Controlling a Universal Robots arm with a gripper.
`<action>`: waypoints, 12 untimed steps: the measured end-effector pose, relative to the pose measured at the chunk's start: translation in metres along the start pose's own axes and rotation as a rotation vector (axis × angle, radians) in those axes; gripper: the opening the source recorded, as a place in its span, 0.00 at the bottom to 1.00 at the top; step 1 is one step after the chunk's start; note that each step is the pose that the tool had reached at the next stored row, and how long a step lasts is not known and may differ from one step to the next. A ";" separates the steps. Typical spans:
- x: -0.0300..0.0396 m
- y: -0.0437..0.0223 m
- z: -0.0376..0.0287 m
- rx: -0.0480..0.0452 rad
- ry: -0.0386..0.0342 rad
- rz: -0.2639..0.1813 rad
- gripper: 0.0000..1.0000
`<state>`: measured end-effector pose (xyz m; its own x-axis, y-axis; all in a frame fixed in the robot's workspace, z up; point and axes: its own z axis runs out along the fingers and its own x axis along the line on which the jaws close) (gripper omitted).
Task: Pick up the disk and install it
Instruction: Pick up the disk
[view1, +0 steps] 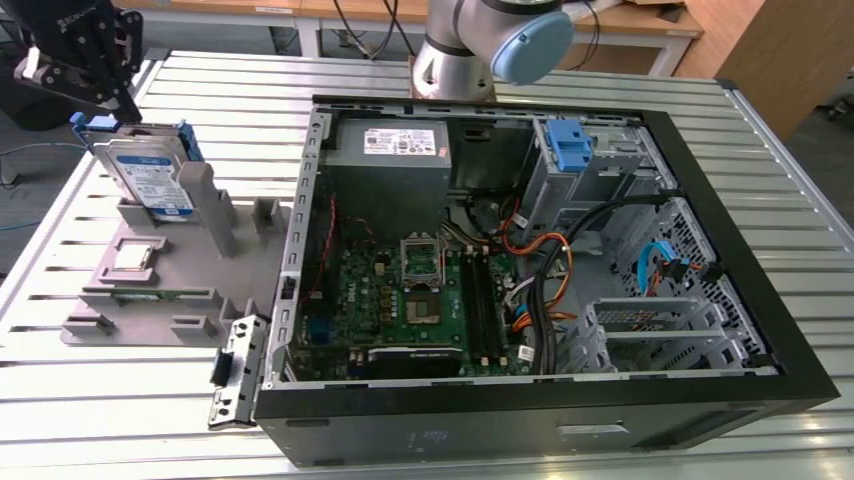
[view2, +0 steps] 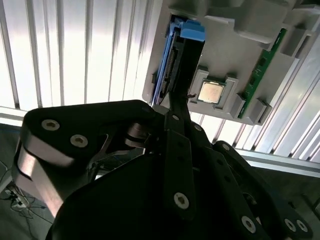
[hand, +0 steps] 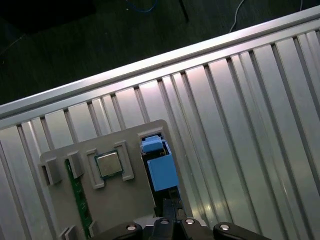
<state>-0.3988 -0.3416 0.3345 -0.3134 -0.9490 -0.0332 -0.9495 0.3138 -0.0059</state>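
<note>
Slatted table (view1: 400, 75): tool (view1: 104, 95) over disk (view1: 144, 175) (seemingly close).

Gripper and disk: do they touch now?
Cannot tell. In the exterior view the gripper hangs just above the disk; in the second wrist view they overlap, hiding any gap.

The arm (view1: 447, 75) stands at the far side of the scene, its grey joint (view1: 467, 25) with a pale blue cap in view. The black claw (view1: 123, 100) hangs at the exterior view's far left, tilted, tip downward. In both wrist views the claw (view2: 184, 65) (hand: 167, 207) juts from its black, bolted linkage (view2: 150, 165).
</note>
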 end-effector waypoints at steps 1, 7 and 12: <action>0.0000 0.0000 0.0000 -0.0001 0.0004 -0.006 0.10; 0.0000 0.0000 0.0000 -0.0007 0.0007 -0.007 0.10; -0.0001 -0.0002 0.0001 -0.0105 0.0039 -0.007 0.10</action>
<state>-0.3987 -0.3416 0.3344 -0.3072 -0.9512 -0.0293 -0.9516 0.3072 0.0044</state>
